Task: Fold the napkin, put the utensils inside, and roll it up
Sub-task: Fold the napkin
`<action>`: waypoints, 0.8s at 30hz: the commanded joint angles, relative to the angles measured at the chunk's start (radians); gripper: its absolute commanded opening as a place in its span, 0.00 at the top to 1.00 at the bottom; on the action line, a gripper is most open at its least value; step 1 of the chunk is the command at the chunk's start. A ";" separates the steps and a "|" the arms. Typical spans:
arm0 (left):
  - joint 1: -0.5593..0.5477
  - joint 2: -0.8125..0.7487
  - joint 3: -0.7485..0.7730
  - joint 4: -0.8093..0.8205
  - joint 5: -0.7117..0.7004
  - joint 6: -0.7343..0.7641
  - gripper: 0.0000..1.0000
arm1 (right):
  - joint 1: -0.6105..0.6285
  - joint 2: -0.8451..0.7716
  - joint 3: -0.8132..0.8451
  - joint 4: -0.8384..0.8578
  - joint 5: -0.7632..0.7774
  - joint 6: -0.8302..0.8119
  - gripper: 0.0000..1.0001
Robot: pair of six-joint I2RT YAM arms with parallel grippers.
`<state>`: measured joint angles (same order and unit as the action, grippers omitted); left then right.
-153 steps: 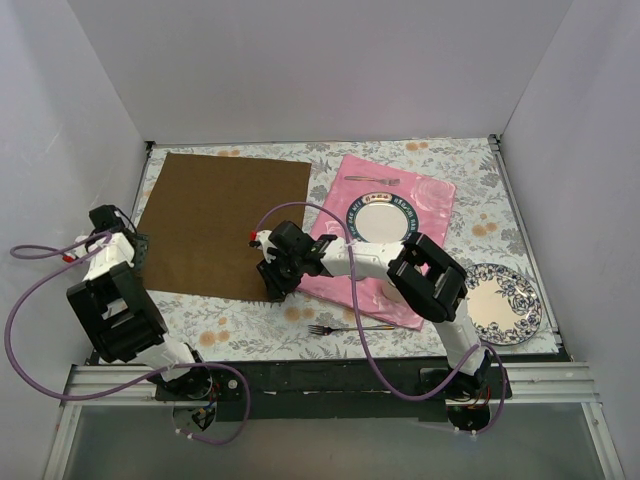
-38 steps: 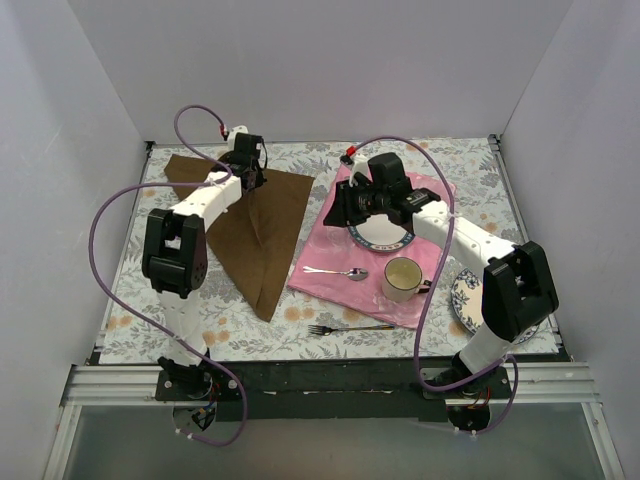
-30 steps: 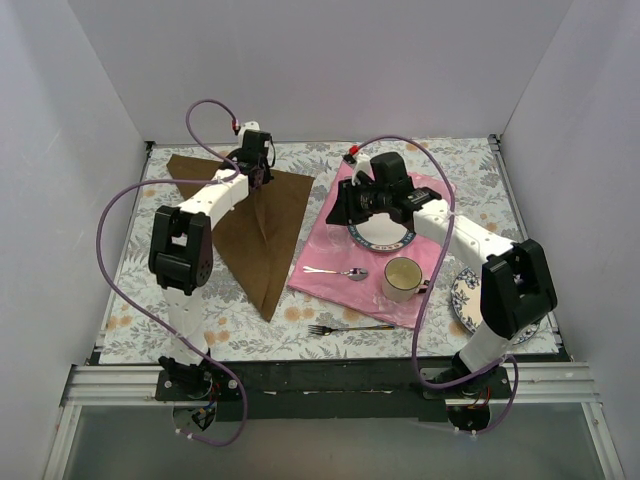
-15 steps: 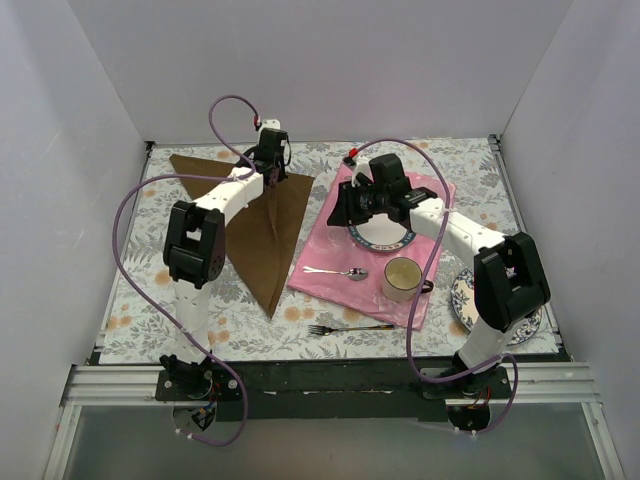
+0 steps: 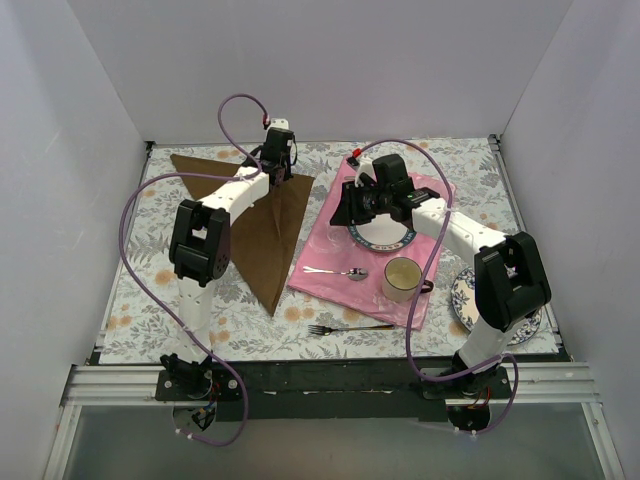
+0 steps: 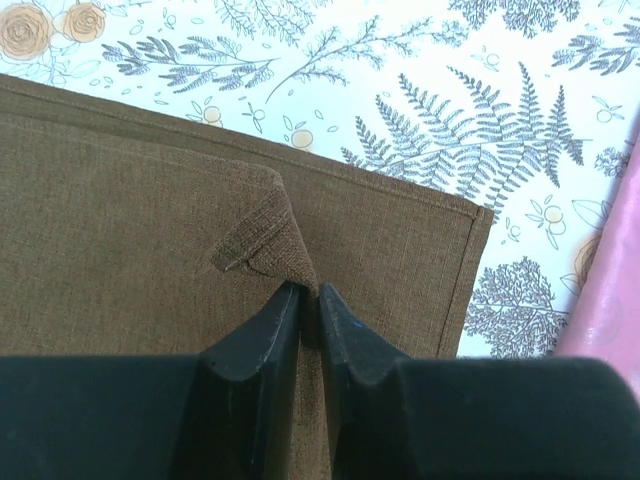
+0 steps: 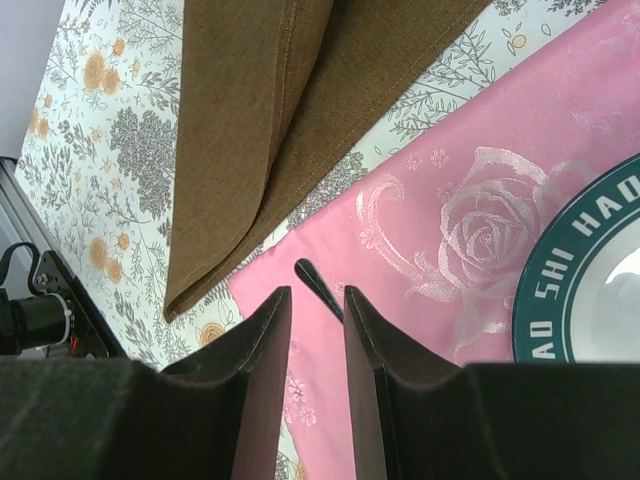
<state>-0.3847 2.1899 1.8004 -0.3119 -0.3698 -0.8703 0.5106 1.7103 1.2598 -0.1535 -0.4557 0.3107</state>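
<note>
The dark brown napkin [image 5: 255, 225] lies folded into a long triangle on the left of the table, its tip pointing to the near edge. My left gripper [image 5: 283, 170] is at its far right corner, shut on a pinched ridge of the napkin [image 6: 130, 220], as the left gripper [image 6: 309, 288] shows close up. A silver fork [image 5: 350, 327] lies on the tablecloth near the front edge. A silver spoon [image 5: 340, 272] lies on the pink mat [image 5: 330, 250]. My right gripper [image 5: 343, 212] hovers over the mat's left part, open and empty; between the right gripper [image 7: 315, 292] jaws the spoon's handle tip [image 7: 306, 270] shows below.
A cream cup [image 5: 402, 278] stands on the pink mat's near right. A teal-rimmed plate [image 5: 385, 241] sits on the mat under my right arm, and a floral plate [image 5: 462, 290] is at the right. White walls enclose the table on three sides.
Over the last second my left gripper has carried the napkin corner to the right along the back, narrowing the folded triangle. The right arm has hardly moved.
</note>
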 commanded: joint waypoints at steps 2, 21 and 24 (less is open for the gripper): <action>-0.005 0.013 0.066 0.025 -0.029 0.013 0.86 | -0.007 -0.003 -0.008 0.038 -0.021 -0.005 0.64; -0.005 0.042 0.093 0.051 0.028 0.036 0.84 | -0.015 -0.003 -0.017 0.038 -0.035 -0.002 0.64; -0.005 0.047 0.094 0.051 0.037 0.036 0.82 | -0.017 0.005 -0.016 0.048 -0.038 0.001 0.64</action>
<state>-0.3855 2.2593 1.8690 -0.2832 -0.3527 -0.8497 0.5007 1.7103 1.2457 -0.1516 -0.4751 0.3115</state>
